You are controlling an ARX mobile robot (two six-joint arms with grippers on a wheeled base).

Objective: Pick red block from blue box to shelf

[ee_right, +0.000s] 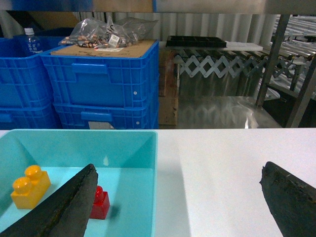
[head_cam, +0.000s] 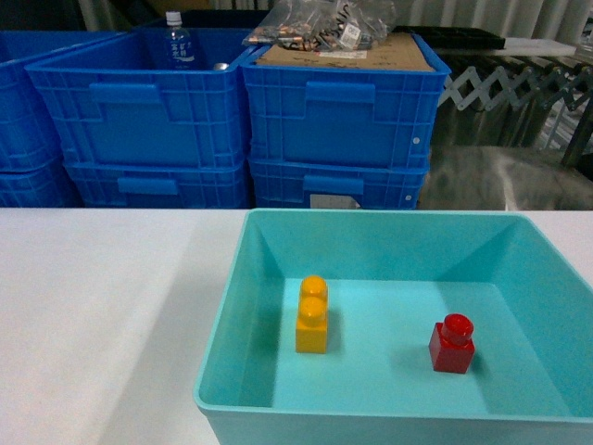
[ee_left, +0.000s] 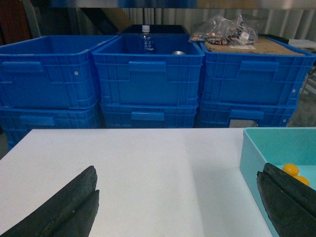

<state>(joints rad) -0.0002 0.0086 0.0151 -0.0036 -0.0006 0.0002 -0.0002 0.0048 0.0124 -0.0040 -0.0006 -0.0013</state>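
Red block sits upright on the floor of the blue box, well away from the right tool, whose jaws are spread wide and hold nothing. Left tool is likewise wide and holds nothing over the white surface, its right finger well away from the box rim. Beyond the right tool, steel posts, perhaps the shelf, stand.
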